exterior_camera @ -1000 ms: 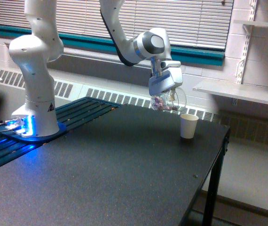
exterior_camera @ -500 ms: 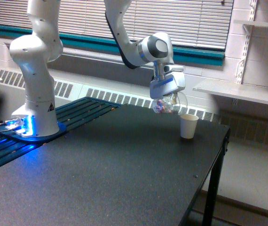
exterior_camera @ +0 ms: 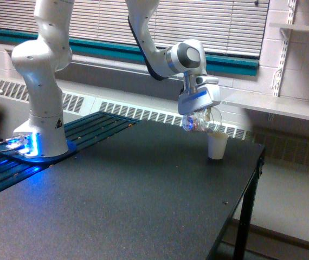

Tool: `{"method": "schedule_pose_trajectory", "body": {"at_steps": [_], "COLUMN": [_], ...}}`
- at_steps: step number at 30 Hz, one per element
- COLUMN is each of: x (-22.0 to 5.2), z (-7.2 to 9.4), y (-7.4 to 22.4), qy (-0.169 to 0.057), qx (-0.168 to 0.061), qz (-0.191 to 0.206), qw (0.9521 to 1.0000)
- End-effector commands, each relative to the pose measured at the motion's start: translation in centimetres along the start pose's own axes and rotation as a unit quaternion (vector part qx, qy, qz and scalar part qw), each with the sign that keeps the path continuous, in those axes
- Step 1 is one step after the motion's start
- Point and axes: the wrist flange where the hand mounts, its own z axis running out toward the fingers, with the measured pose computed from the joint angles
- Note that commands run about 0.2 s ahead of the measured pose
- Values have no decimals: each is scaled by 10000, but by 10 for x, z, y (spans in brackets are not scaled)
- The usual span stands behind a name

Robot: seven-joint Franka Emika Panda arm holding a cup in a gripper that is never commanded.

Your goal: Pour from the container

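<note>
On one speckled black table (exterior_camera: 116,206), one white paper cup (exterior_camera: 217,145) stands below one gripper (exterior_camera: 199,110) grasping one clear, tilted, loop-handled cup (exterior_camera: 200,122).

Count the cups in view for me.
2: a small transparent handled cup held tilted in the end effector, and a white paper cup standing on the black table just below it.

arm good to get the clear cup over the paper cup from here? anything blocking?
Probably yes. The gripper holds the clear cup tilted, just above the paper cup and slightly toward the exterior view's left. Nothing stands between them; the table around the paper cup looks bare.
</note>
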Motion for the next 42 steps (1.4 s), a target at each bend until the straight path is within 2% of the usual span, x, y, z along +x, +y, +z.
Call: {"method": "schedule_pose_trajectory", "body": {"at_steps": [1, 6, 16, 29, 42], "x": [-4, -3, 10, 12, 18], "z": [0, 1, -3, -2, -14], "y": [-7, -3, -2, -6, -6], "qy": [-112, -119, -69, -148, -12], "qx": [-124, -240, -282, -383, -315], "qz": [-423, -507, -466, -586, -512], "qw": [9990, 9984, 9985, 9974, 9982]}}
